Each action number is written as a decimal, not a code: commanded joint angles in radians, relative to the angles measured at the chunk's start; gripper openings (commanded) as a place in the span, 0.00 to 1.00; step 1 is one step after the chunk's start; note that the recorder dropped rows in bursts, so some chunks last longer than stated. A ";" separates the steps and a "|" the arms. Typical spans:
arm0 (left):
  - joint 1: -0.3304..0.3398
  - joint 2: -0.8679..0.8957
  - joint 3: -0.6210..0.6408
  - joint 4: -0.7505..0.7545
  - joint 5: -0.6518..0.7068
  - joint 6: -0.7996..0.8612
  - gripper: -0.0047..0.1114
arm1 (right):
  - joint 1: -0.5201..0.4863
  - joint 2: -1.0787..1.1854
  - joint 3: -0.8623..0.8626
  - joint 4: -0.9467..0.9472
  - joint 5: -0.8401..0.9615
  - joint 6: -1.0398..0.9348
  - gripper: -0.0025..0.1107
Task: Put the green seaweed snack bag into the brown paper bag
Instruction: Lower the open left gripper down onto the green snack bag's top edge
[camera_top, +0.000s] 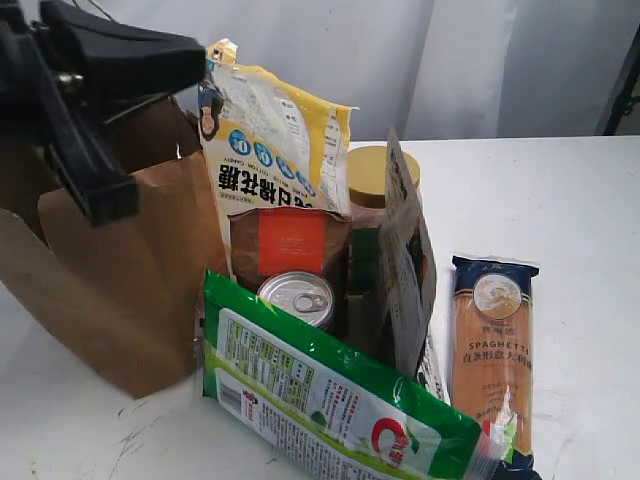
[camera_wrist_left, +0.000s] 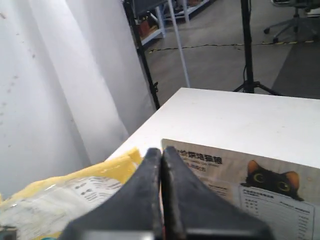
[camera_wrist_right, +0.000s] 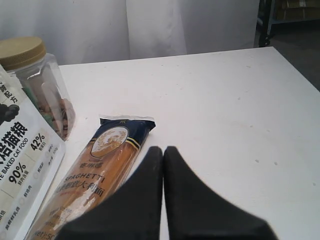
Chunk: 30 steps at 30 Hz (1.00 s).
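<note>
On the white counter (camera_top: 580, 190), the one green seaweed snack bag (camera_top: 330, 400) lies at the front, just beside the one brown paper bag (camera_top: 120, 290) and outside it, so the whole task remains. The left end effector (camera_wrist_left: 162, 152) and right end effector (camera_wrist_right: 163, 152) both have fingers pressed together on nothing (one can (camera_top: 297, 297), one jar (camera_top: 372, 175) and one spaghetti packet (camera_top: 490, 350) stand nearby).

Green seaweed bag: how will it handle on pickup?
The green seaweed snack bag looks like glossy film: probably slippery, and floppy if pinched at a corner. Large and flat, so likely light for its size. It stands tilted, so a push may topple it.
</note>
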 joint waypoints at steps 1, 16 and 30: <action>-0.103 0.069 -0.005 -0.009 0.078 0.005 0.04 | -0.006 -0.007 0.002 0.002 -0.004 -0.003 0.02; -0.129 0.099 -0.007 -0.009 -0.045 0.161 0.12 | -0.006 -0.007 0.002 0.002 -0.004 -0.003 0.02; -0.124 0.109 0.004 -0.580 0.190 0.575 0.11 | -0.006 -0.007 0.002 0.002 -0.004 -0.003 0.02</action>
